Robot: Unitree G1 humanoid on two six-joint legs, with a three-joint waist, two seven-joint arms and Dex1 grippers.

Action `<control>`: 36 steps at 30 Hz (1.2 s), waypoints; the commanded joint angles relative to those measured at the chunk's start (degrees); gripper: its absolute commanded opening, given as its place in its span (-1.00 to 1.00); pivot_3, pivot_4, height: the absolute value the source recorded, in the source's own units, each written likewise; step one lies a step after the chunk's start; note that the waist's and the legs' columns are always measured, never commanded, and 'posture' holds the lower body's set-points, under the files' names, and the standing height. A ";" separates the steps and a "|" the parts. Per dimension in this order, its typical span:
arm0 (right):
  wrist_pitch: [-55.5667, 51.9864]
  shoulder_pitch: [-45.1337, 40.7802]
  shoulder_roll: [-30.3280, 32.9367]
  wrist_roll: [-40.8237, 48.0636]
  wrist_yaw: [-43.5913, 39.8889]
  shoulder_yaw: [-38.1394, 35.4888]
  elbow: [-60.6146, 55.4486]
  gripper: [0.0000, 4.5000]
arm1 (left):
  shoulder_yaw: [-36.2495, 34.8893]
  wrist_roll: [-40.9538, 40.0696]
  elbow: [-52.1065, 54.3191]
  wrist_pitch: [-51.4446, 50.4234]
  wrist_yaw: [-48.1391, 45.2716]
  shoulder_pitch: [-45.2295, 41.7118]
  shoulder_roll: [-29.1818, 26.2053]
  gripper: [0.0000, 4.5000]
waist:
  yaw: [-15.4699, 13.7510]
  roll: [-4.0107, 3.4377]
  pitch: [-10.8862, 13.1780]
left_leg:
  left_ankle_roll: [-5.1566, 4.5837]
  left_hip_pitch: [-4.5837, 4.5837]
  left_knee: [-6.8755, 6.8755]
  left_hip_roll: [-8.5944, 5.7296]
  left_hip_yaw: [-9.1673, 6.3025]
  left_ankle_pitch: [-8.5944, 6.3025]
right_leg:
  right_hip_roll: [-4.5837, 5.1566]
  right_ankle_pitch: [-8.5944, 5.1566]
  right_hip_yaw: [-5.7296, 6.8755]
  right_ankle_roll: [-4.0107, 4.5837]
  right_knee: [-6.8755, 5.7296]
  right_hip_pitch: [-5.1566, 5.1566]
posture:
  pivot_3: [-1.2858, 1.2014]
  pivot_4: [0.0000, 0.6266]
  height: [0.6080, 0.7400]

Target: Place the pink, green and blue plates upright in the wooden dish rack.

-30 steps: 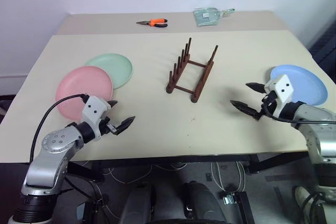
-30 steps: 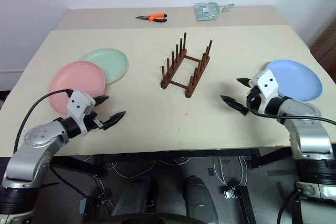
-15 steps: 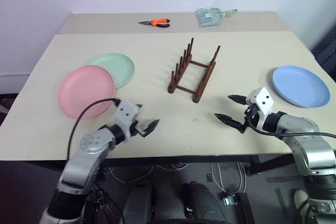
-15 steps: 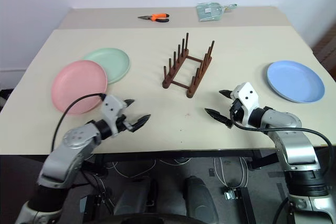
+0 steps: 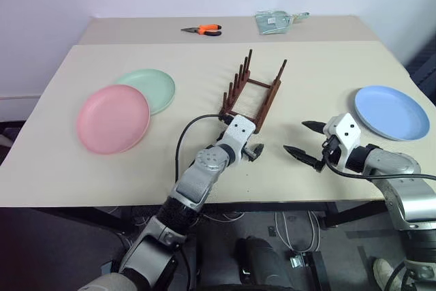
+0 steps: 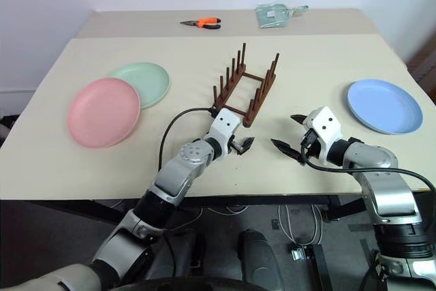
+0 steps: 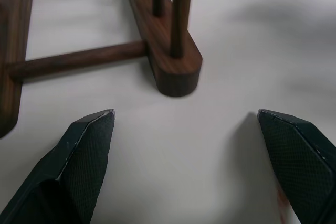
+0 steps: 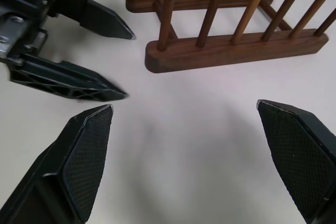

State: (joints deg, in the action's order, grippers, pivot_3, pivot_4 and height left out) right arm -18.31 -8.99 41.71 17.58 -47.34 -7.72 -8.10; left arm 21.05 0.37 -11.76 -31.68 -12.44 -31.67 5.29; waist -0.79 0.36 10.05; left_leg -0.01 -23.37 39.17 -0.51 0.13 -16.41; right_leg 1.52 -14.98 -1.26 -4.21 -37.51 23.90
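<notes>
Nearest the desk's front edge, both tools sit just short of the wooden dish rack (image 5: 251, 95), the landmark for everything else: the left tool (image 6: 242, 145) hangs with its jaws spread wide and nothing between them, right in front of the rack's near end, and the left wrist view shows the rounded end of one base rail just beyond its fingertips (image 7: 86, 142), apart from them. The right tool (image 6: 290, 135) is a little to the right of that same near end, likewise wide open and empty, its tips aimed across toward the left tool. The rack's two rails run away from the robot, leaning slightly rightward, so a plate must stand crosswise to that line to drop between the pegs; no plate stands in it yet. Out to the rack's left lie the pink plate (image 5: 112, 118) and, just behind and partly under its rim, the green plate (image 5: 151, 86), both flat on the desk (image 5: 327, 66). Well to the rack's right, the blue plate (image 5: 391, 112) lies flat, and the right tool is plainly the closer arm to it, so I judge that plate the likelier first pick
</notes>
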 commanded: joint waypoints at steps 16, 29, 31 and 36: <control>1.15 4.30 2.99 -0.60 -1.05 -3.54 -4.14 1.00 | -2.26 1.12 -19.08 13.01 -5.58 -9.72 3.06 -0.66 | -0.19 -0.01 0.00 | -0.04 0.27 0.01 -0.05 -0.04 -0.02 | 0.05 -0.02 0.04 -0.08 0.17 -0.40 | 0.03 -0.52 1.00; -3.55 11.47 4.10 2.40 -1.87 -4.32 -10.93 1.00 | -3.27 -6.07 -24.39 32.22 -51.38 -15.09 -18.50 -0.66 | -0.20 -0.03 0.01 | -0.01 0.25 -0.03 -0.01 -0.06 -0.01 | 0.05 -0.03 0.06 -0.05 0.19 -0.36 | 0.03 -0.52 1.00; -3.69 11.22 4.09 2.34 -1.39 -4.20 -11.10 1.00 | -4.04 -5.80 -28.75 33.28 -53.19 -17.23 -18.57 -0.66 | -0.12 -0.02 0.01 | -0.05 0.19 -0.02 -0.02 -0.07 -0.03 | 0.05 -0.03 0.11 -0.06 0.26 -0.35 | 0.03 -0.52 1.00; -3.85 10.06 4.56 2.18 -0.92 -4.34 -10.31 1.00 | -6.49 -4.89 -35.06 36.41 -51.69 -19.76 -17.01 0.15 | 0.02 -0.01 0.01 | -0.15 0.13 0.02 -0.05 -0.07 -0.08 | 0.05 -0.03 0.13 -0.09 0.29 -0.34 | 0.03 -0.52 1.00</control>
State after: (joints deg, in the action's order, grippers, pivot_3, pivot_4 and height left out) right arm -22.41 2.05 46.00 19.32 -48.62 -10.60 -17.41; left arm 16.17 -4.40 -46.07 2.20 -65.59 -50.20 -12.09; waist -0.77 0.35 10.06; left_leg -0.16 -23.23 39.19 -0.56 0.06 -16.49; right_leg 1.56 -15.02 -1.13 -4.30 -37.22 23.56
